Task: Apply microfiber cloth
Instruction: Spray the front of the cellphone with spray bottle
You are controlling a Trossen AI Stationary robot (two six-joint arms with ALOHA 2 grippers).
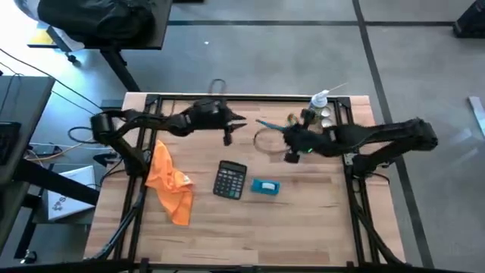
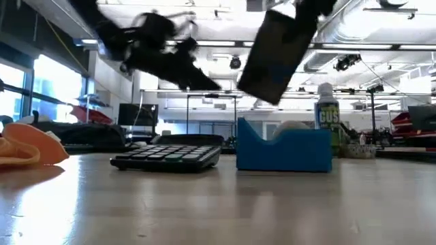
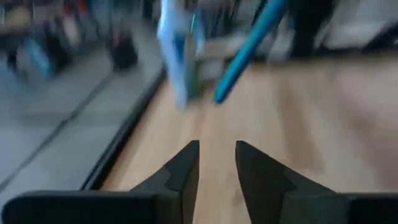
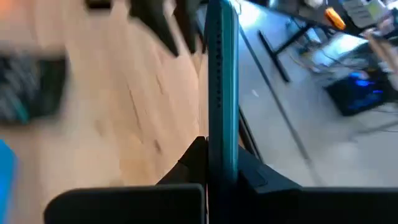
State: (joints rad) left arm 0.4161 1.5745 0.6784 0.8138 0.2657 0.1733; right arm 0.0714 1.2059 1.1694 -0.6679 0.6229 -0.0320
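Holding a teal slab (image 4: 222, 81) edge-on, right gripper (image 4: 214, 163) pinches it above the table's centre; left gripper (image 3: 216, 163), fingers a little apart and empty, hovers near 11 o'clock.

Risk: slab slips from the thin-edge pinch, or the arms clip each other, being close. Microfiber cloth (image 1: 170, 182) lies untouched at 9 o'clock, beside calculator (image 1: 230, 180) and blue box (image 1: 265, 186). Wooden table (image 1: 303, 220), spray bottle (image 1: 320, 100) at 1 o'clock; open workshop with desks behind.
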